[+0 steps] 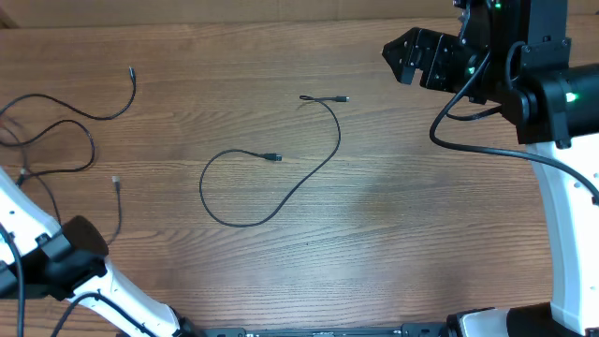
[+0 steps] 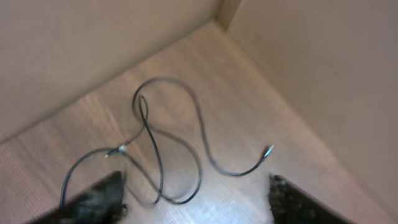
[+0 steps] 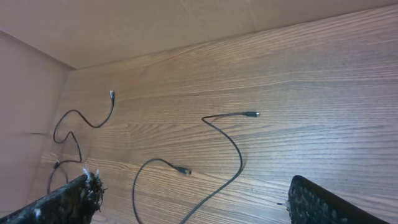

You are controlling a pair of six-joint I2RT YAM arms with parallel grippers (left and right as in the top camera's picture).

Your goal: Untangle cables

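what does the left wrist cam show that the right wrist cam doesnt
Only left wrist: a close look at the tangled thin black cables, loops crossing near a silver-tipped plug, plus the open left gripper. Only right wrist: a separate thin black cable lying alone in an open curve, plus the open right gripper. Both: the brown wooden table, the tan cardboard wall, and that tangle, distant in the right wrist view.
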